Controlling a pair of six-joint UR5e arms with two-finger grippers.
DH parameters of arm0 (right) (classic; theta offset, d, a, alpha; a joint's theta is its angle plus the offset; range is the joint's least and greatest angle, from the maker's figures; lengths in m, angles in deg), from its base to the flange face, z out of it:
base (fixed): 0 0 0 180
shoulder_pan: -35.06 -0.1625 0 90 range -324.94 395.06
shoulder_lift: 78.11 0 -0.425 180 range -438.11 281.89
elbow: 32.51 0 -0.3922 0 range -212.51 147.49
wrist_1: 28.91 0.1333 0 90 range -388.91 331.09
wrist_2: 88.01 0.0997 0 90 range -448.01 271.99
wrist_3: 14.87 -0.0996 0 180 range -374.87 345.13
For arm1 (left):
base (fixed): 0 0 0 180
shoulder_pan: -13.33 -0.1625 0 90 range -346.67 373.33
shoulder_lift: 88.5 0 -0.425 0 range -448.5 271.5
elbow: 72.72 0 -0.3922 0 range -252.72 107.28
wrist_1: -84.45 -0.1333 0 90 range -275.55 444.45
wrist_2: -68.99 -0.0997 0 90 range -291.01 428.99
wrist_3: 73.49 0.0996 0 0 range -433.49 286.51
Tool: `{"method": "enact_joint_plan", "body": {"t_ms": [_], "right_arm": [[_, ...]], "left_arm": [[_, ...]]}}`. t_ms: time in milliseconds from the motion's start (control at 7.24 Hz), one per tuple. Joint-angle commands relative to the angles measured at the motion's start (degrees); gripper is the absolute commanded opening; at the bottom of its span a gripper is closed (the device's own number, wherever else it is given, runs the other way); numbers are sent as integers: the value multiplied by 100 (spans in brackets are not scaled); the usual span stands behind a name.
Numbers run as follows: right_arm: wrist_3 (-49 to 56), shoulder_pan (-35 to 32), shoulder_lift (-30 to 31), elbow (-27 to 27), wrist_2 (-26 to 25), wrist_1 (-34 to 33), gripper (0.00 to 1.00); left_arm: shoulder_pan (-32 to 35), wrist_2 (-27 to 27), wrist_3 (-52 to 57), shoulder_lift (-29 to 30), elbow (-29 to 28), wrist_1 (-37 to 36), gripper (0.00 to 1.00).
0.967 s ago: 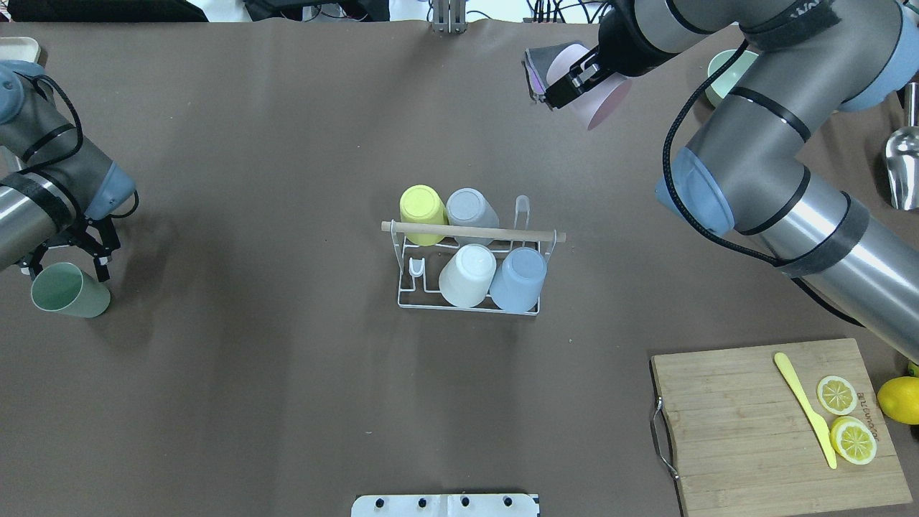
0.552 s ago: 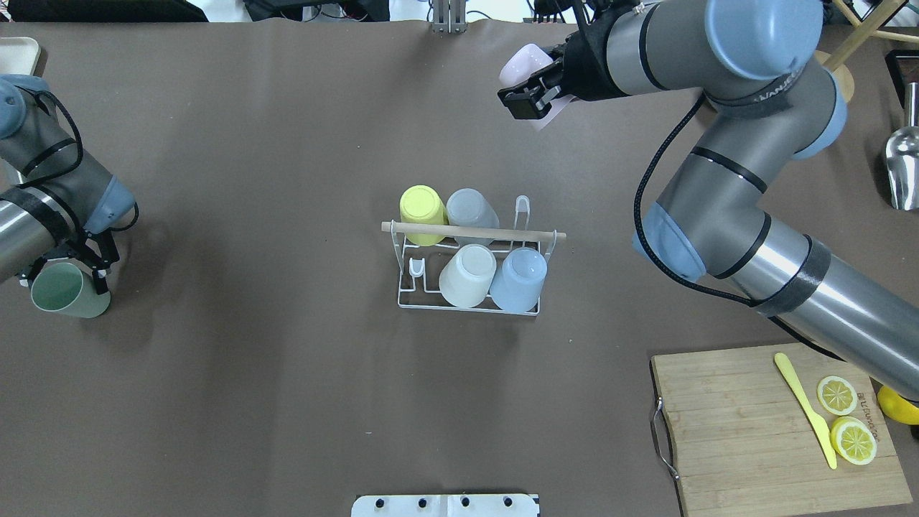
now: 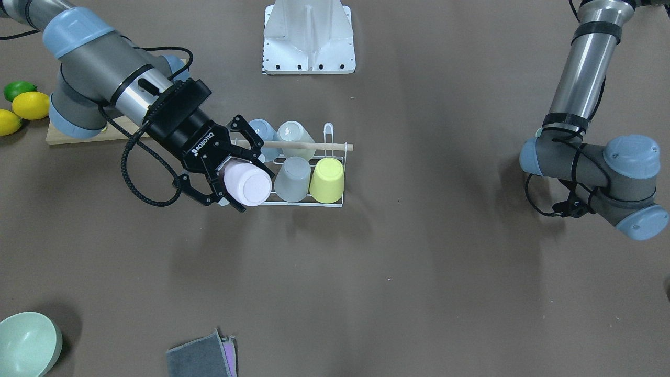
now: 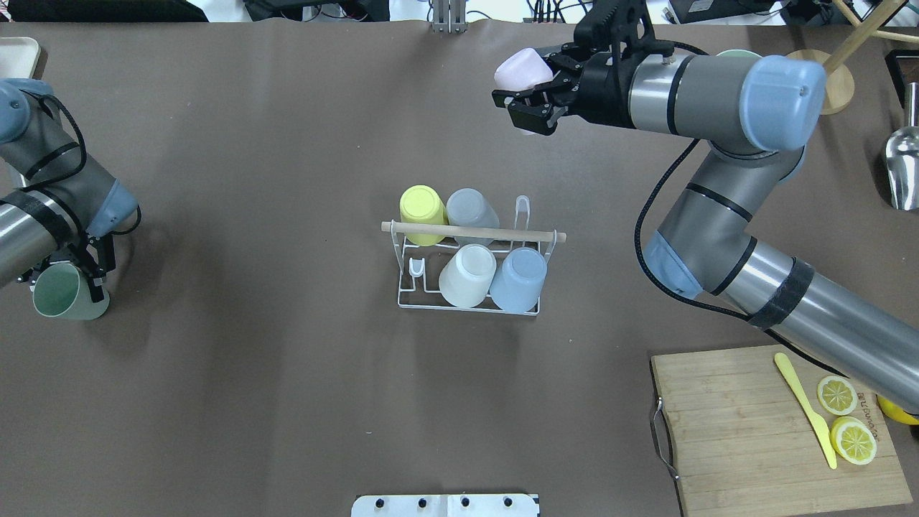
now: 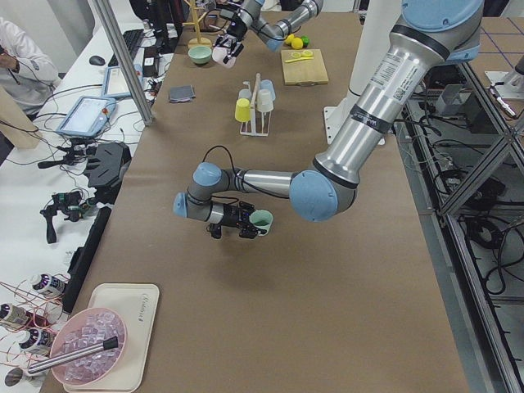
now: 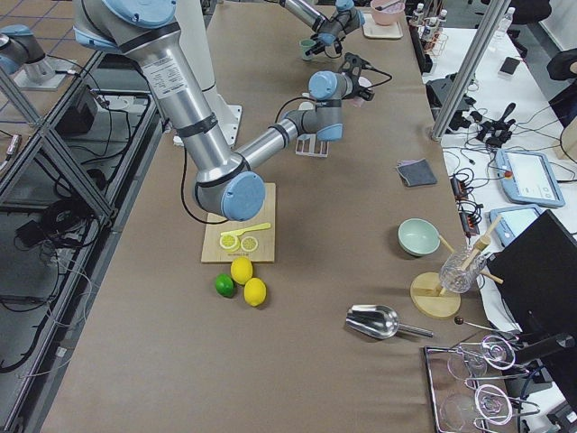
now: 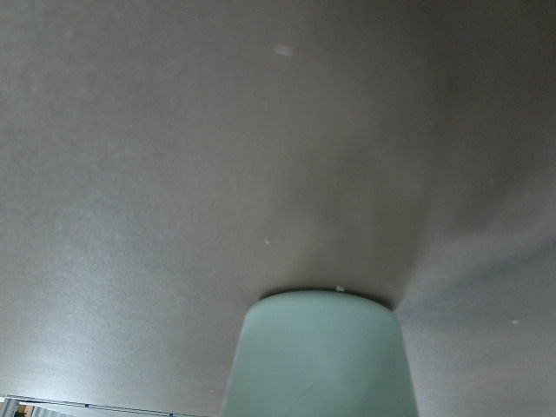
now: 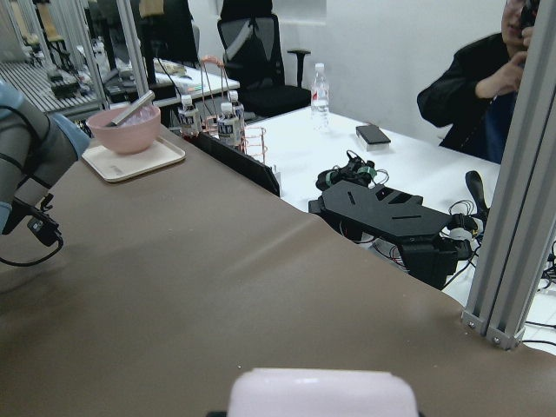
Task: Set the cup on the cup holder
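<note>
The white wire cup holder [image 4: 409, 291] with a wooden rod [image 4: 474, 232] stands at mid-table, also seen in the front view [image 3: 335, 205]. Yellow [image 4: 422, 206], grey, white and blue cups sit upside down on it. Two prongs stand bare: back right [image 4: 522, 208] and front left [image 4: 416, 268]. My right gripper [image 4: 523, 108] is shut on a pink cup [image 4: 522, 70], lying sideways in the air beyond the rack's back right; the front view shows it [image 3: 246, 186] beside the rack's end. My left gripper [image 4: 66, 276] is starting to close on a green cup [image 4: 61, 296] low at the table's left edge.
A cutting board [image 4: 747, 438] with lemon slices and a yellow knife lies front right. A metal scoop [image 4: 903, 165] and wooden stand [image 4: 836, 79] are far right. A green bowl [image 3: 26, 343] and folded cloth [image 3: 201, 358] lie on the far side.
My right arm swung the pink cup leftward and turned it, base now pointing away from the robot. The left gripper started to close on the green cup and stayed in place.
</note>
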Motion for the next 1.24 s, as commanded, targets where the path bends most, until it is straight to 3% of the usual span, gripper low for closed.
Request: {"method": "enact_joint_plan", "body": {"t_ms": [0, 552, 828, 1105], "right_arm": [[-332, 52, 75, -706, -189, 1555, 0], [-860, 649, 58, -1163, -682, 3435, 0], [-800, 756, 40, -1444, -665, 3790, 0], [-634, 869, 14, -1700, -674, 3940, 0]], "left_arm": [[-21, 7, 34, -24, 7, -5, 47], [-30, 95, 61, -111, 515, 161, 44], [67, 558, 34, -138, 718, 460, 44], [408, 614, -88, -103, 955, 959, 44]]}}
